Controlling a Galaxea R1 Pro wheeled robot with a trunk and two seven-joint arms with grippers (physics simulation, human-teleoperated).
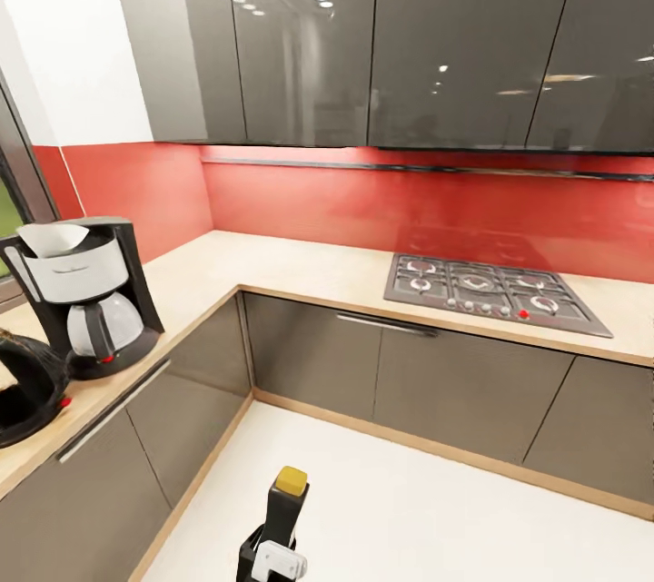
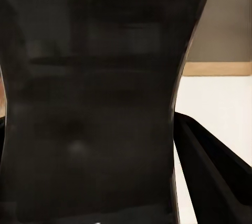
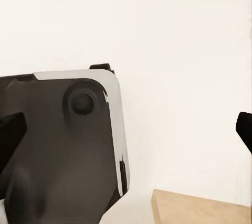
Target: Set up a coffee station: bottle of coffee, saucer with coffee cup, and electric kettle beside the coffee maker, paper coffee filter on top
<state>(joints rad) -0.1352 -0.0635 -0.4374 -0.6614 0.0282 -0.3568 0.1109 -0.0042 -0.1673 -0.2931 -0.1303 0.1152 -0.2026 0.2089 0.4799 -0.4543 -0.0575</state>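
The left gripper point(image 1: 272, 538) is pinching the bottle of coffee point(image 1: 285, 508) upright, low above the pale floor point(image 1: 409, 491). Far to its left, on the kitchen countertop point(image 1: 300, 271), stands the coffee maker point(image 1: 89, 293) with the paper coffee filter point(image 1: 53, 239) on top, the electric kettle point(image 1: 27, 387) just beside. For the right gripper I cannot tell the state.

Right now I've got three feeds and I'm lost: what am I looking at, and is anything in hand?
The wide picture is from the robot's head camera. The other two are from cameras on each arm. On the kitchen countertop at left stand the coffee maker, with the paper coffee filter on top, and the electric kettle. The left gripper holds the bottle of coffee, the dark shape close up in the left wrist picture. The right wrist camera sees part of the robot's body and pale floor.
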